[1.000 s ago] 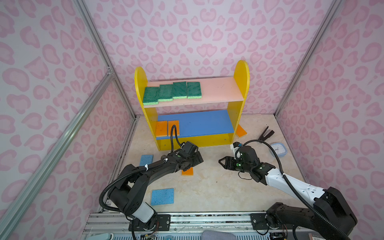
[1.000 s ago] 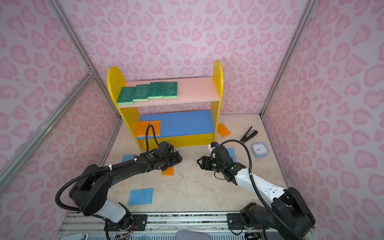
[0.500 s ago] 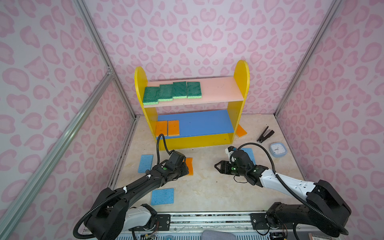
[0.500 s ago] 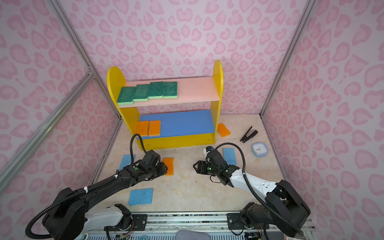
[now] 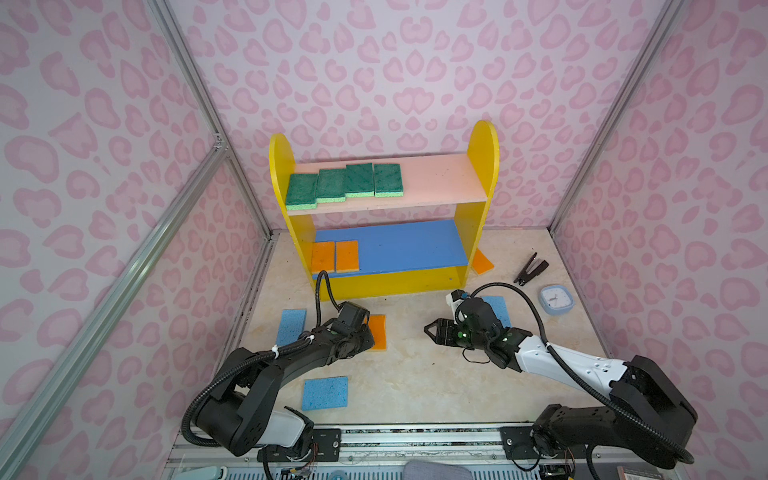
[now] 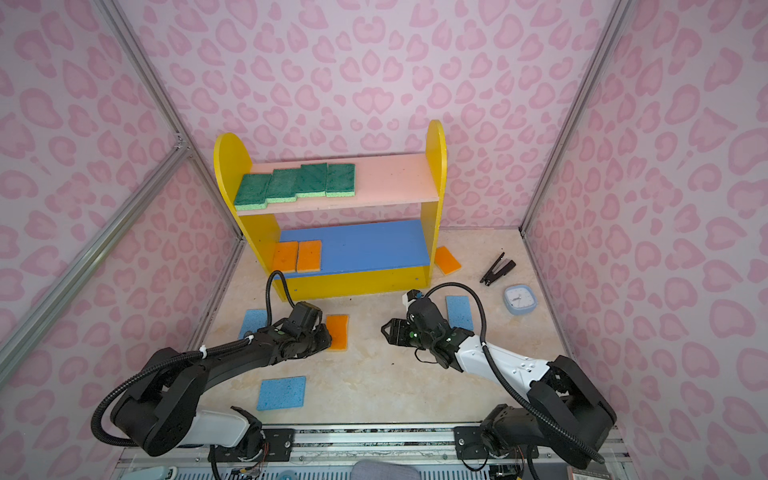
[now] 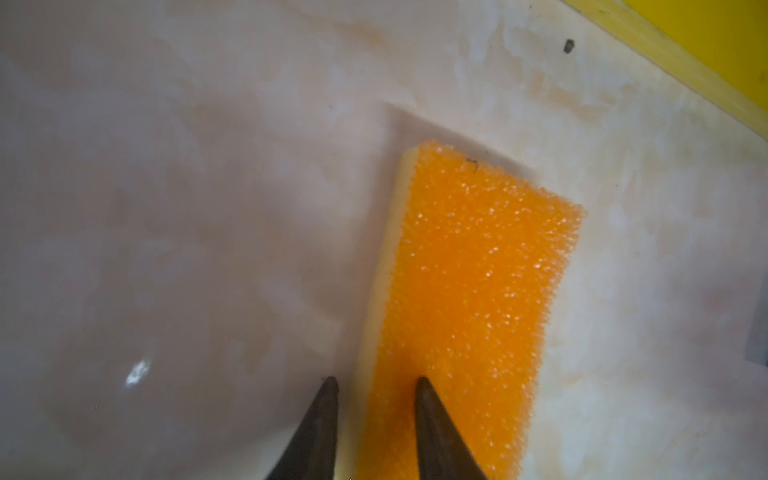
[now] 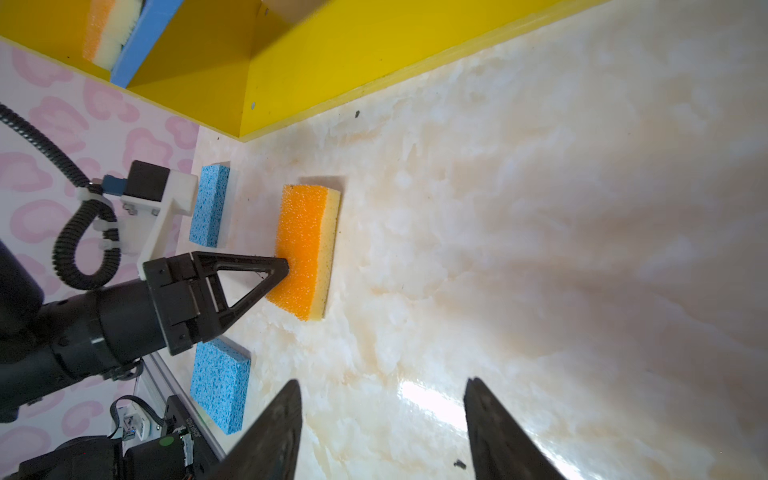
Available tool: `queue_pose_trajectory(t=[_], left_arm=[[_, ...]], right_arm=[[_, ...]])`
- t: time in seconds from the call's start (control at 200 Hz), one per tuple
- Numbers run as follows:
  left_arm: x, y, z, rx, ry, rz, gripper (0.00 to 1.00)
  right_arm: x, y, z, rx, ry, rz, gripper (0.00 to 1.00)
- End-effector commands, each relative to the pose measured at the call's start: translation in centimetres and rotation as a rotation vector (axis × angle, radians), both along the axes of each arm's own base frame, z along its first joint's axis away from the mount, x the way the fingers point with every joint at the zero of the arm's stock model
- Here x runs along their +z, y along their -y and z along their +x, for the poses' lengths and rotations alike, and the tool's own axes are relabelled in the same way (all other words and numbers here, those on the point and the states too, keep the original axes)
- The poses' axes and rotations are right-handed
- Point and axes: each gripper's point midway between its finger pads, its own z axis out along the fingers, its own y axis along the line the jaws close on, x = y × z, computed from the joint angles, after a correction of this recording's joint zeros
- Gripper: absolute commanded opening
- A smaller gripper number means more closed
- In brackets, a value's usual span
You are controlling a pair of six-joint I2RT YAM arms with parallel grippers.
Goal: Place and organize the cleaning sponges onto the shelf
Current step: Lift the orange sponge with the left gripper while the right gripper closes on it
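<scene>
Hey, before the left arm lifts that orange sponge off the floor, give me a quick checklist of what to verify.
1. Left tool straddles one edge of the orange sponge: ok.
2. Grip firm enough to lift: cannot tell; the sponge lies flat on the floor.
3. Free space on the blue middle board beside the shelved orange pair: ok.
4. Right tool open, empty, apart from the sponge: ok.
5. Everything shelved: not ok; three blue sponges and a stray orange one lie on the floor.
</scene>
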Motion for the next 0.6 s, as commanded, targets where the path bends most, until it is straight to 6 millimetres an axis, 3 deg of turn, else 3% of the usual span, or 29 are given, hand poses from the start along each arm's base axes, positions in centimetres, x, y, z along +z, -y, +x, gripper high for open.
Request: queue_pose_trajectory(t=[0.0,0.14,0.345,0.505,0.6], left_arm=[[0.0,0.5,1.0,0.008,0.034,-0.03,0.19],[0.3,0.9,1.2,0.007,0.039,-0.051,0.04],[3.0,0.7,1.3,0.023,0.085,-0.115,0.04],[5.5,0.5,1.3,0.05,0.13,-0.186,0.03],[6.7,0.4,1.5,0.068,0.148,-0.235,0.03]], right_arm=[[-0.1,0.1,0.0,0.004,0.001,-0.017,0.63],[0.0,-0.4,-0.1,0.019,-0.004,0.0,0.64],[1.1,-1.5,-0.2,0.066,0.012,0.058,0.67],[3.3,-2.9,-0.4,0.114,0.055,0.167,0.78],[4.6,-3.7,-0.5,0.131,0.074,0.249,0.81]])
